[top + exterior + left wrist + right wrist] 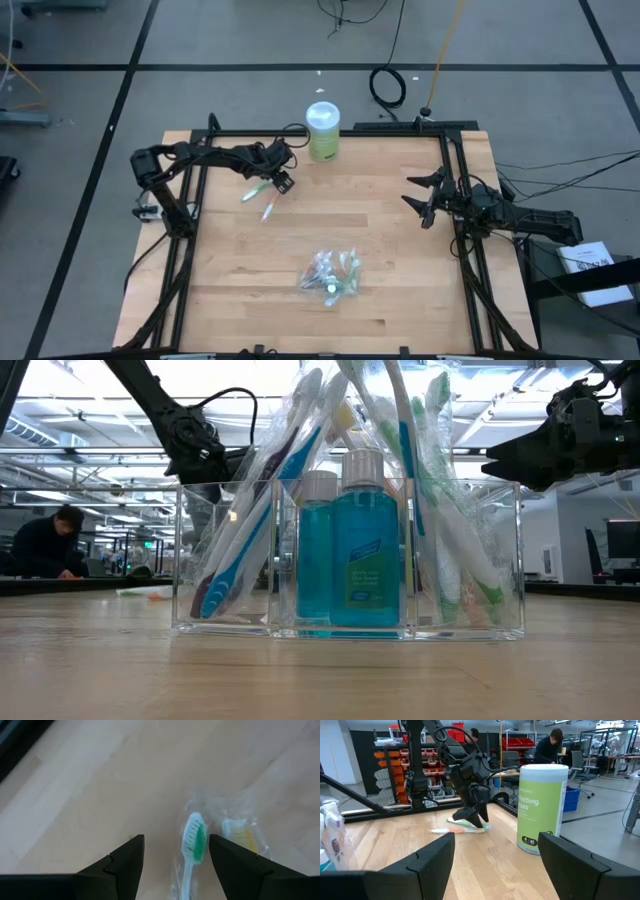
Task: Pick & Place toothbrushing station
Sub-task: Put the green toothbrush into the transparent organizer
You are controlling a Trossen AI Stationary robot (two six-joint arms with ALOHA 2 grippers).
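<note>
Two wrapped toothbrushes lie flat on the wooden table at the far left: one with green bristles [194, 842] [255, 192] and one with yellow bristles [240, 832] [268, 209]. My left gripper [283, 182] [176, 840] is open and low over the table, pointing down, and the green brush's head lies between its fingertips. I see no contact. My right gripper [420, 200] [496, 837] is open and empty at the table's right. A clear compartmented holder [330, 272] [500, 560] near the front holds several toothbrushes and two blue bottles [365, 550].
A green-and-white wipes canister [323, 132] [542, 807] stands upright at the table's far edge, to the right of my left gripper. Black frame rails [190, 230] run along the table's left, far and right sides. Bare wood lies between the holder and both grippers.
</note>
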